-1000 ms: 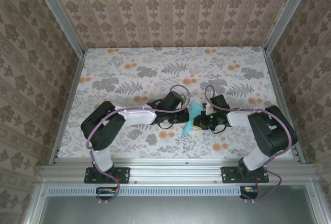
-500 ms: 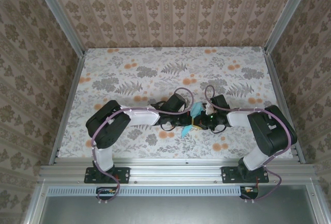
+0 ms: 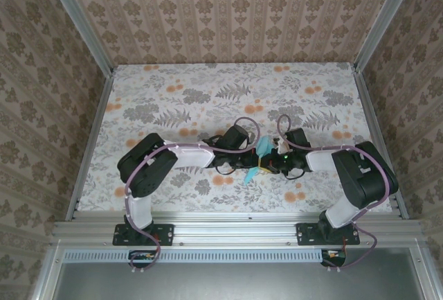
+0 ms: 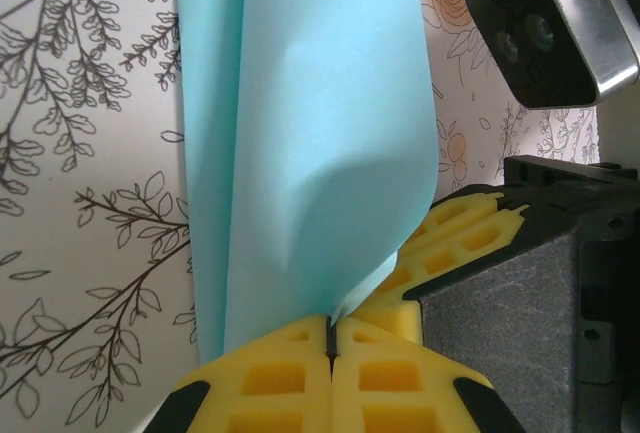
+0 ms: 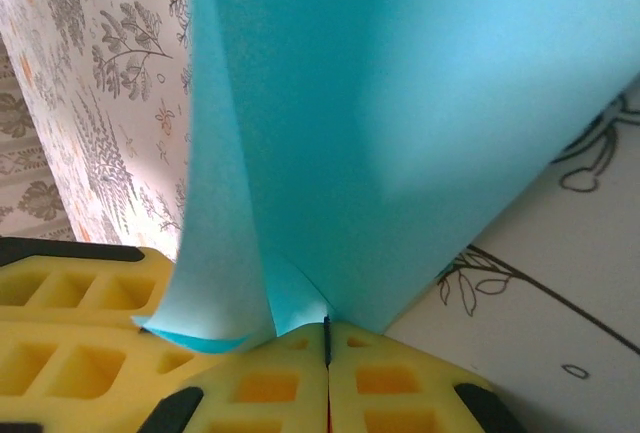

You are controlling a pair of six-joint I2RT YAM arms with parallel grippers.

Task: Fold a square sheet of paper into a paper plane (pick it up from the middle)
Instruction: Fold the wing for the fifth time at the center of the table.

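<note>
- The left claw [image 4: 330,338] is pressed fully closed, its yellow pads pinching the lower edge of the paper plane [image 4: 310,133], a folded piece of light turquoise paper.
- The right claw [image 5: 326,328] is likewise closed tight on the same paper, gripping it just beside the left one.
- In the top view, the paper plane sits between the two claw tips, near the front middle of the floral surface [image 3: 173,106]. One pointed end angles toward the near edge.
- Both arms reach inward toward each other, low over the surface.
</note>
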